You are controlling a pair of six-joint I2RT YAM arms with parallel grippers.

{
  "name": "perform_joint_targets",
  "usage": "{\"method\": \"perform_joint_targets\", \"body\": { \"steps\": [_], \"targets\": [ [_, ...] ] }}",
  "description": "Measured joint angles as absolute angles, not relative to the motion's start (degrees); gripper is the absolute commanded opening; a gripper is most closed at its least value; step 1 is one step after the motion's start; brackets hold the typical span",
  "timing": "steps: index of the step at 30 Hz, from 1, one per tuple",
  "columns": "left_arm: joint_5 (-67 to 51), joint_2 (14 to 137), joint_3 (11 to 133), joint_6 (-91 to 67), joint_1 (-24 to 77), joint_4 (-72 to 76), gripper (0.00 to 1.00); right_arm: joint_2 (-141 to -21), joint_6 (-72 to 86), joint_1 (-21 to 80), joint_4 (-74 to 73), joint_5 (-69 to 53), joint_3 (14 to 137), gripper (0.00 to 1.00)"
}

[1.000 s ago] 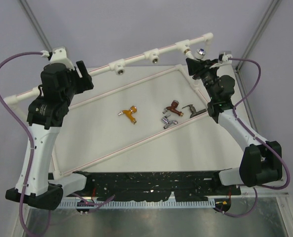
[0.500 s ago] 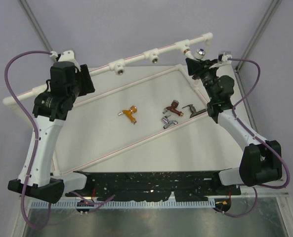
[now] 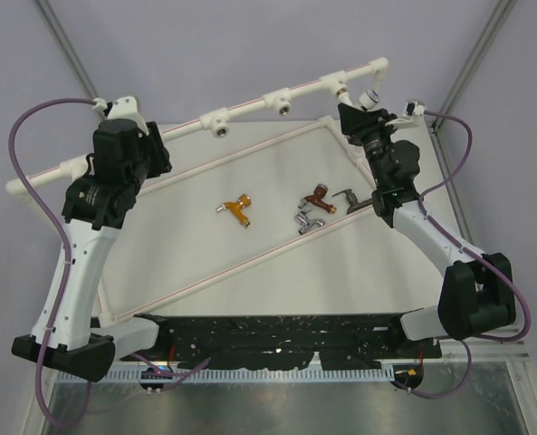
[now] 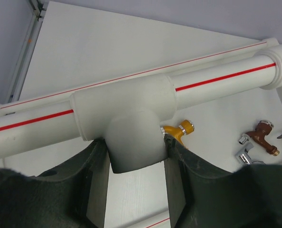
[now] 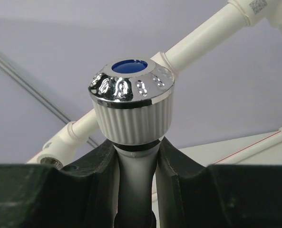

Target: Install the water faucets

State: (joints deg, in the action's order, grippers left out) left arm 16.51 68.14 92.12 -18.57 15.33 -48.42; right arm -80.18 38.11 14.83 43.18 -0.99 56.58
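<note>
The white faucet (image 5: 131, 109) stands upright in the right gripper (image 5: 136, 159), whose jaws are drawn in tight on the slim neck just below the ribbed knob. The knob's chrome cap and blue centre rise clear above the fingertips. Past the jaws a white pipe (image 5: 202, 38) runs slantwise behind the knob. From above, the faucet sits just beside the metal-ringed socket (image 3: 344, 92) at the pipe's right end; whether the two touch cannot be told. The other four lie loose on the white board (image 3: 205, 263), well apart from both grippers, on the near side of the right jaws. The dark grey faucet (image 3: 348, 198) lies nearest them, then the copper-brown faucet (image 3: 318, 195) and, close by it, the chrome faucet (image 3: 307, 222). The orange-gold faucet (image 3: 241, 210) lies alone toward the middle. At the far left of the frame the left gripper (image 4: 136, 156) straddles a tee (image 4: 126, 109) in the pipe. The jaws are about half closed, one finger (image 4: 98, 180) against each side of the tee's short stub, with no gap to be seen on either side. Beyond the right-hand finger the orange-gold faucet shows just past the stub, and the copper-brown and chrome ones lie farther off to that side.
</note>
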Motion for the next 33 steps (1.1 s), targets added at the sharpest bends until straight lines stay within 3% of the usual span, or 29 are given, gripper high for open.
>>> {"method": "perform_joint_targets", "body": {
  "steps": [14, 22, 24, 26, 28, 33],
  "targets": [
    [15.55, 64.58, 87.09, -17.45, 15.51, -43.53, 0.0, -81.38, 57.25, 13.58, 45.82, -1.63, 55.22, 0.06],
    [14.87, 64.01, 87.11, -17.26, 15.73, -44.45, 0.01, -79.07, 53.19, 10.85, 43.86, -8.03, 54.13, 0.05],
    [14.68, 63.9, 87.9, -17.15, 15.79, -45.98, 0.11, -76.66, 48.97, 10.31, 40.77, -9.52, 54.06, 0.05],
    [14.48, 63.9, 89.03, -16.95, 15.79, -48.03, 0.39, -74.17, 44.36, 10.0, 37.45, -11.03, 54.06, 0.05],
    [14.24, 63.92, 90.74, -16.56, 15.79, -51.16, 0.43, -71.94, 39.9, 9.93, 34.09, -12.1, 54.06, 0.05],
    [13.21, 64.66, 96.33, -14.13, 15.94, -60.1, 0.69, -66.65, 28.18, 9.96, 26.89, -13.21, 54.06, 0.06]
  ]
}}
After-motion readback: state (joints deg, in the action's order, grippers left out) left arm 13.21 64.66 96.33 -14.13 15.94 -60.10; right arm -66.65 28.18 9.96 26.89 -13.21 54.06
